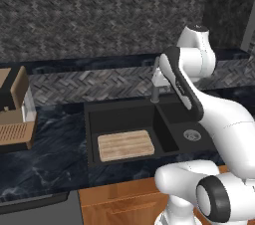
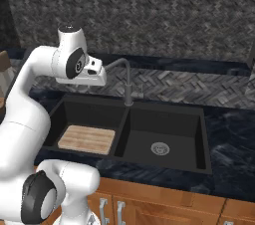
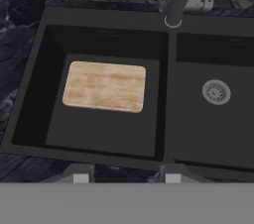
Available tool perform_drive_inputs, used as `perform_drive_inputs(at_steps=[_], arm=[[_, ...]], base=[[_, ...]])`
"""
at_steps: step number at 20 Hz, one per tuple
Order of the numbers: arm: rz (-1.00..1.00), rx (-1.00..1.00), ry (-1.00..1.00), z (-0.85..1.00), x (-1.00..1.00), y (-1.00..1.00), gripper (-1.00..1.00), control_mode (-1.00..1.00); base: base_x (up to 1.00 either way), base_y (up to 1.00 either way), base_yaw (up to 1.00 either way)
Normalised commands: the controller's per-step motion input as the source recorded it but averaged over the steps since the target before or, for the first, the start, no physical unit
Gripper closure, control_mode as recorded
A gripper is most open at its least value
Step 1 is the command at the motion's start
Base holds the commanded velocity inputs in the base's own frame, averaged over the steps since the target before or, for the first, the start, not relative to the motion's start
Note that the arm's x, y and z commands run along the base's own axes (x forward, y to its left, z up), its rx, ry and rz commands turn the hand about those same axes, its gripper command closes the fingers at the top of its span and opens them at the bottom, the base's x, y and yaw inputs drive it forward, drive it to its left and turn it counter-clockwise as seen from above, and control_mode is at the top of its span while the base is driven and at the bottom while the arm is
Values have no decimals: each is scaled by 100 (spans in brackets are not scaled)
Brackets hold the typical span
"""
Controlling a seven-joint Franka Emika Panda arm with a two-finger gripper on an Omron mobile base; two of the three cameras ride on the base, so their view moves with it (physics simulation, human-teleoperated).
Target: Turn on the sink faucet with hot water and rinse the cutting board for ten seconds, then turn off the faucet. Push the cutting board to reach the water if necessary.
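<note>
Cutting board [image 3: 104, 86] flat in L basin, sink [image 3: 168, 94] R basin open

Sink [image 2: 164, 112]: matte black, silver drain [image 2: 160, 148]. Cutting board [image 2: 86, 139]: light tan, striped plank grain. Sink faucet [image 2: 128, 82]: dark grey metal. Counter [image 1: 45, 164]: dark blue-black marble veining. Backsplash [image 2: 199, 87]: grey herringbone. Cabinet fronts [image 2: 149, 204]: orange-brown wood. Appliance [image 1: 15, 114]: brown and tan.

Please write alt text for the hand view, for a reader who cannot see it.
Looking down into a black double sink: a tan wooden cutting board lies flat in the left basin, a round silver drain sits in the right. The dark faucet stands behind the divider; no water runs.
</note>
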Motion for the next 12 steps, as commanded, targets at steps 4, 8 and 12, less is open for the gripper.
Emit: perform_drive_inputs(at_steps=[4, 8, 12], arm=[[0, 0, 0, 0, 4, 0, -100, -100], [0, 0, -3, 14, 0, 0, -100, -100], [0, 1, 0, 31, 0, 0, -100, -100]], base=[[0, 0, 0], [0, 0, 0], [0, 0, 0]])
